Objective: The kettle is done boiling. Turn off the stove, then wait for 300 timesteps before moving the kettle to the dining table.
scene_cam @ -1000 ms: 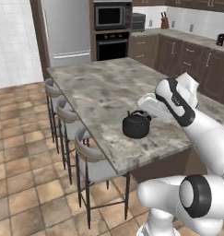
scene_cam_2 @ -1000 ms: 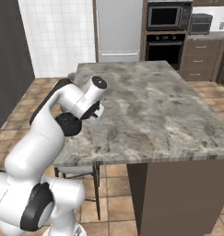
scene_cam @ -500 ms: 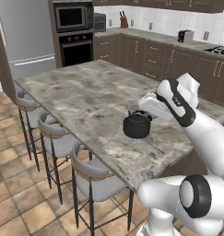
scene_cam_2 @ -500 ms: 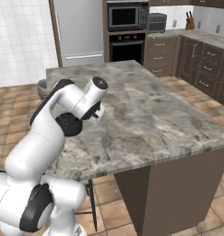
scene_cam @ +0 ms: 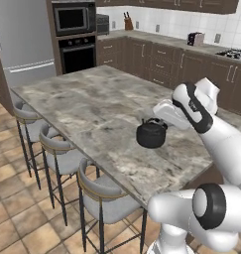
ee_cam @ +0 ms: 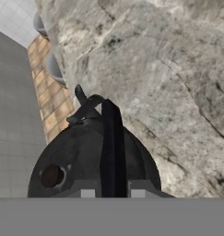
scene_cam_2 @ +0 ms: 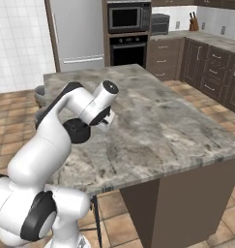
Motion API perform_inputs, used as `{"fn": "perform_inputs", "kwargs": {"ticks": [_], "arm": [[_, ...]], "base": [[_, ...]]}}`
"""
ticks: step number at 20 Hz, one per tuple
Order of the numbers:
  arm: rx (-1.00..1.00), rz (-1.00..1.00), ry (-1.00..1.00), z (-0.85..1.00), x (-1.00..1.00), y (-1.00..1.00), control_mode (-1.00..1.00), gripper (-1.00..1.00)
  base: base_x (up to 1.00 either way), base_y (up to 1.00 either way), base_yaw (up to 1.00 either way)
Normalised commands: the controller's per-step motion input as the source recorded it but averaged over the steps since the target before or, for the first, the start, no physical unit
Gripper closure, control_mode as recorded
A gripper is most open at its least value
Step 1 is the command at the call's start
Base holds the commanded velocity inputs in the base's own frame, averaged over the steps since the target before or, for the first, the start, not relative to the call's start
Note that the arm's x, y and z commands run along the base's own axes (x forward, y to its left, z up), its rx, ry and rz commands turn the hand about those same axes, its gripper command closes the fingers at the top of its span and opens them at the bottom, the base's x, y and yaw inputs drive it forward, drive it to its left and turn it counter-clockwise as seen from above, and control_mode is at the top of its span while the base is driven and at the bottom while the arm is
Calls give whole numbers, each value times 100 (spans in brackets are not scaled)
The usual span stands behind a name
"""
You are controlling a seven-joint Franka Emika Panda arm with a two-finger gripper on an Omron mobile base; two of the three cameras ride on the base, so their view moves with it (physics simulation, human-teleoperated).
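Kitchen view swung; claw apparently grips kettle handle.

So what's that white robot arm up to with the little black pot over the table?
It is carrying a small black kettle. The gripper is shut on the kettle's thin arched handle, seen from just above in the hand view. The kettle is over the big marble dining table, near the edge on the robot's side; whether it touches the top or hangs just above it cannot be told. The stove sits back on the far counter.
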Motion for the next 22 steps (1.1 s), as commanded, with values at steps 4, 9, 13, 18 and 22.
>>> {"fn": "perform_inputs", "kwargs": {"ticks": [4, 9, 13, 18, 22], "arm": [[0, 0, 0, -14, 28, 3, -100, 100], [0, 0, 0, -25, 26, 16, -100, 100], [0, 0, -1, -29, 15, 17, -100, 100], [0, 0, -7, -32, 9, 10, -100, 100], [0, 0, -10, -37, 8, 2, -100, 100]], "base": [[0, 0, 0], [0, 0, 0], [0, 0, 0], [0, 0, 0], [0, 0, 0]]}}
